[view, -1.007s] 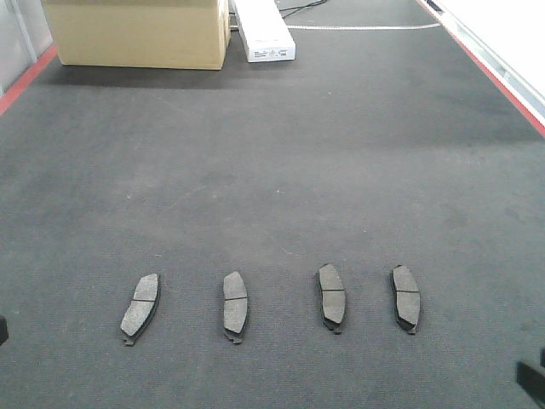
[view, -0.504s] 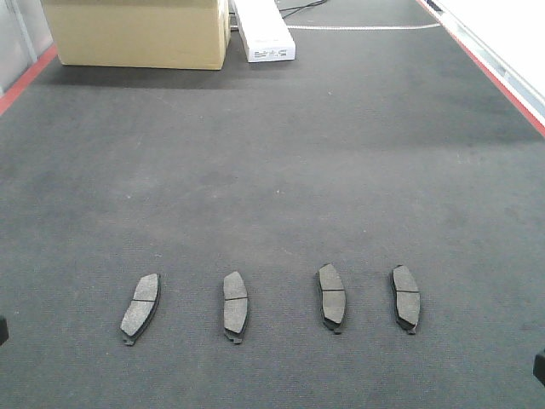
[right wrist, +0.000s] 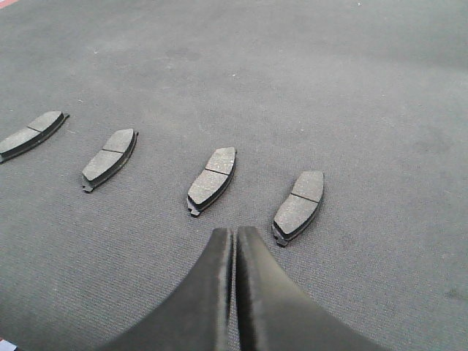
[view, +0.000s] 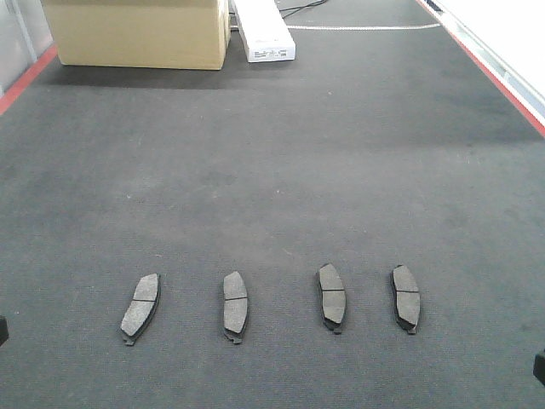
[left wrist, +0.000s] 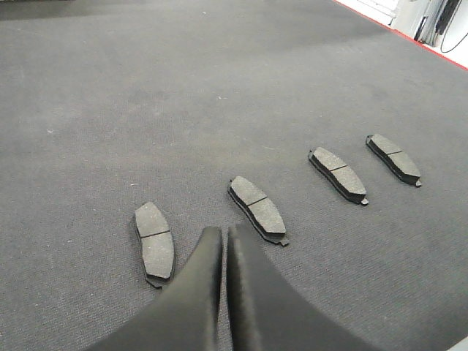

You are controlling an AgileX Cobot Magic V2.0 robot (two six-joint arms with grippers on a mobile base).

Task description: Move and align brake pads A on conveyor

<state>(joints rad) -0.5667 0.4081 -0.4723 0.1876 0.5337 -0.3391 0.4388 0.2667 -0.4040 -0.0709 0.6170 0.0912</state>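
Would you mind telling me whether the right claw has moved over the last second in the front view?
Yes. The right claw has closed, its visible finger moving right, toward the frame edge, away from the rightmost brake pad, which stayed put.

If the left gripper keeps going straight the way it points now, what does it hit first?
Probably bare conveyor. The shut left gripper points into the gap between the leftmost brake pad and the second pad, though depth is unclear from this view.
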